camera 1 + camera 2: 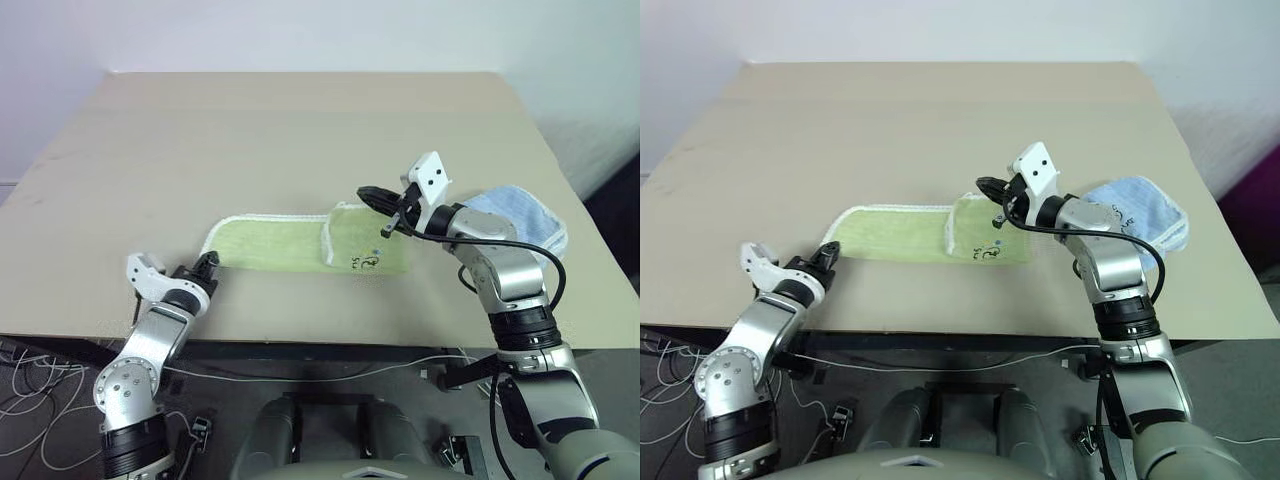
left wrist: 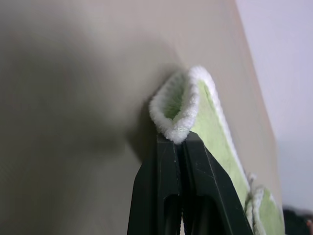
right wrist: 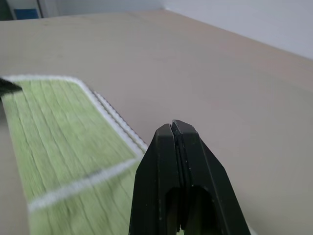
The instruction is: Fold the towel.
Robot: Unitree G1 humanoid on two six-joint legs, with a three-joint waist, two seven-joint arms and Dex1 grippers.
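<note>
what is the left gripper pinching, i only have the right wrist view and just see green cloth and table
Observer: The left gripper is shut on the white-edged end of the towel, at the end nearest the robot's left.
Operator: is the towel flat or already folded
Observer: Its other end is already turned over onto itself, with a small dark printed mark showing on that flap.
Operator: where is my right gripper relative to it
Observer: The right gripper is shut and sits just at the far edge of that folded end. It holds no cloth.
Operator: anything else on the table
Observer: A light blue towel lies bunched behind the right arm, near the table's right edge.
</note>
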